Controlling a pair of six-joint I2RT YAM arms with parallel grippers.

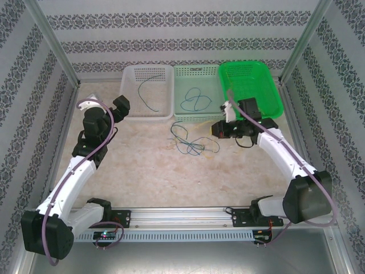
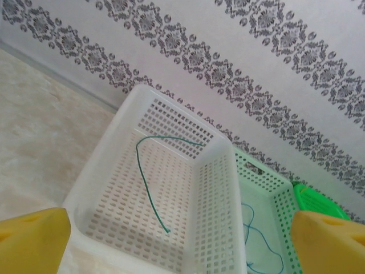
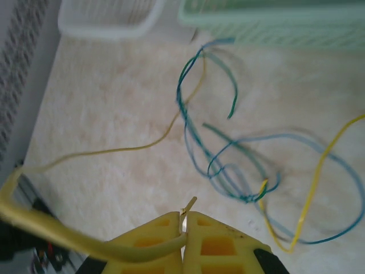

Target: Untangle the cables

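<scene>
Right claw (image 3: 183, 220) is clamped on a yellow cable (image 3: 122, 150) beside the tangle of cables (image 1: 188, 142) near the far edge of the table (image 1: 142, 171). A slow, low pull away from the knot seems wisest. Left claw (image 1: 121, 108) hangs with jaws apart over the white basket (image 1: 132, 71).

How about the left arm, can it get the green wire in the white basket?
Probably yes. The left gripper is open and points nearly level toward the white basket, where the green wire lies alone on the bottom with nothing covering it.
</scene>
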